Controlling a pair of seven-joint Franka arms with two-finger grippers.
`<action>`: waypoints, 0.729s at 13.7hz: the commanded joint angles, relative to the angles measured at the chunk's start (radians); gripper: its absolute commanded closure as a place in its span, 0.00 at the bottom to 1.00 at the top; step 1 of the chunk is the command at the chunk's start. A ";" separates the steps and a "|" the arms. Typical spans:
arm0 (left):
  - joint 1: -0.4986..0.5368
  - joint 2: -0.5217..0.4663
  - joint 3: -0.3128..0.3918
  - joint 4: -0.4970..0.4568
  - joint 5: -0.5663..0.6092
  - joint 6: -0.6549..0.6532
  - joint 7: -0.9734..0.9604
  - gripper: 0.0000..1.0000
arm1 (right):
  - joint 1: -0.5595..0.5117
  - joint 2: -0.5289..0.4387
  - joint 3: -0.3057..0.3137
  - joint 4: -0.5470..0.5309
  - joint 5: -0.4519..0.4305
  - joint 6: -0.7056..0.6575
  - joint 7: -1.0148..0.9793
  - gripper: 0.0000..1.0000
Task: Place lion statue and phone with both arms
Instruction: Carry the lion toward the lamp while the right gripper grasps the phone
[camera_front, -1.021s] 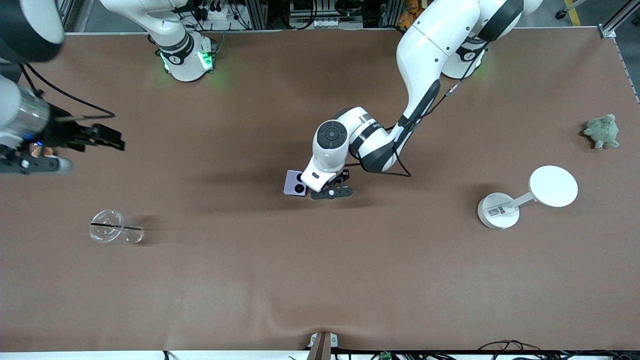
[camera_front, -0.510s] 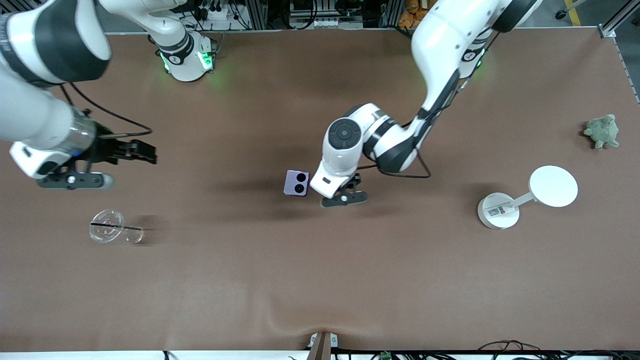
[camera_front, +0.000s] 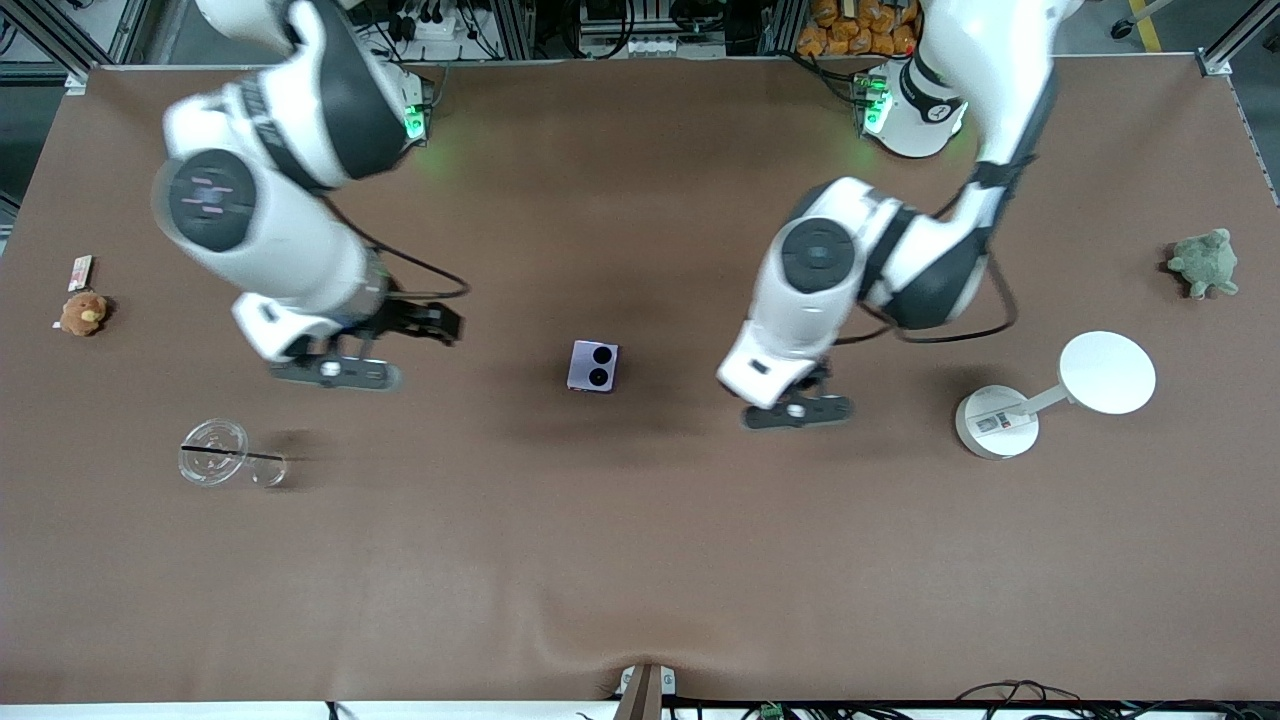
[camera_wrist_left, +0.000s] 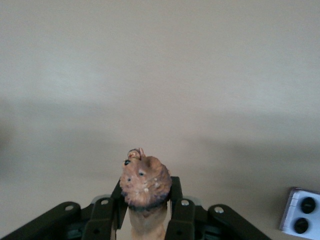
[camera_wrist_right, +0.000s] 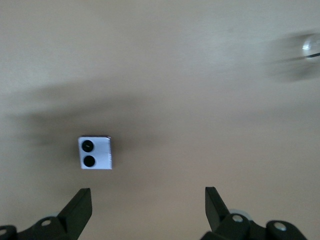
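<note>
You had one brown plush toy (camera_front: 83, 313) at the right arm's end of the counter (camera_front: 640, 560), and one clear glass piece (camera_front: 214, 453) nearer the front camera. Your right claw (camera_front: 335, 372) hung over bare counter, fingers (camera_wrist_right: 77, 210) spread wide and empty. One phone (camera_front: 593, 366) lay flat mid-counter between both arms. Your left claw (camera_front: 797, 412) was clamped on the single lion statue (camera_wrist_left: 145, 186). One white stand (camera_front: 1040, 398) and one green turtle (camera_front: 1205, 262) sat toward the left arm's end.
</note>
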 joint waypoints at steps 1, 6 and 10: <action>0.109 -0.108 -0.019 -0.137 0.003 0.008 0.134 1.00 | 0.048 0.082 -0.009 0.032 0.003 0.052 0.039 0.00; 0.224 -0.114 -0.019 -0.208 0.005 0.020 0.243 1.00 | 0.132 0.242 -0.009 0.035 0.112 0.204 0.110 0.00; 0.344 -0.106 -0.018 -0.274 0.005 0.098 0.405 1.00 | 0.163 0.336 -0.007 0.029 0.165 0.276 0.092 0.00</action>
